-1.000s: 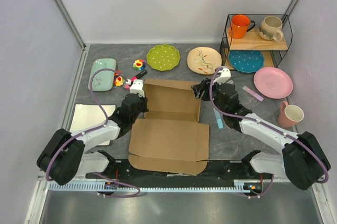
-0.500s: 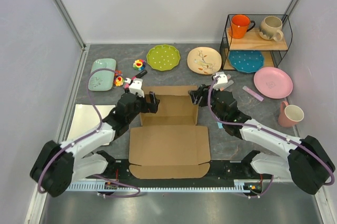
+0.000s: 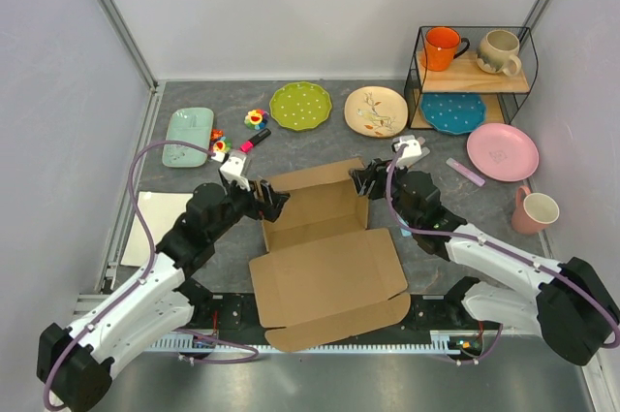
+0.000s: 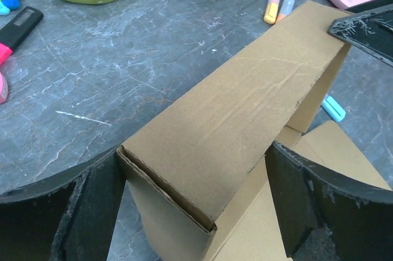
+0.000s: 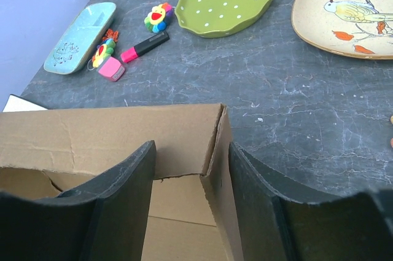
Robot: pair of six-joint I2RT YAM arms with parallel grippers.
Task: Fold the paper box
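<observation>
The raised rear wall of the paper box could flop flat again. The left gripper is spread wide and released, only straddling the wall's left corner. The right gripper is also parted and unclamped, with one finger inside the box and one just outside its right side wall. A nudge could skew the box, which lies askew on the table between both arms.

The paper box has twisted askew on the counter; the left gripper, shut before, now gapes around its raised wall.
</observation>
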